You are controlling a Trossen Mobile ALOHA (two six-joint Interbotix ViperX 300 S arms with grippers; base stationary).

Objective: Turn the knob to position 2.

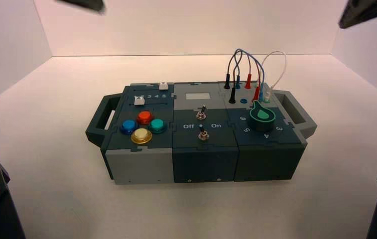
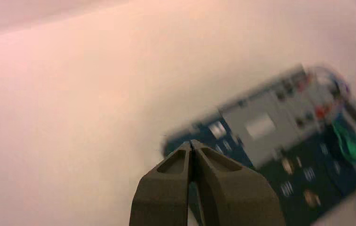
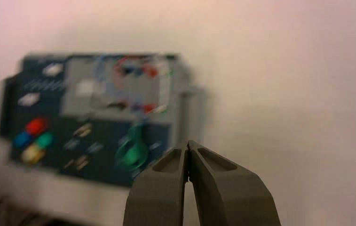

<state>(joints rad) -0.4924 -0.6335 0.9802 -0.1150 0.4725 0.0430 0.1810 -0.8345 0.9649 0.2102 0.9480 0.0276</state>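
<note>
High view, from the left: the left gripper point(image 2: 191, 142) hangs raised beyond the box's far left side, its fingers closed together on nothing. Next, on the box point(image 1: 203, 129), four round buttons point(image 1: 144, 127) cluster near two white sliders point(image 1: 151, 93); two toggle switches point(image 1: 202, 123) stand mid-box. The green-topped dark knob point(image 1: 262, 118) sits on the right section, just nearer than the plugged wires point(image 1: 248, 69). Beyond the far right, the right gripper point(image 3: 188, 142) hangs raised, closed and empty.

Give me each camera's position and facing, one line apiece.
High: above and behind the arms, facing down at the box; parts of both arms at the edges.
Left wrist: on the left arm, facing the box at an angle; its tool shows, shut.
Right wrist: on the right arm, facing the box; its tool, shut.
Both wrist views share the knob.
</note>
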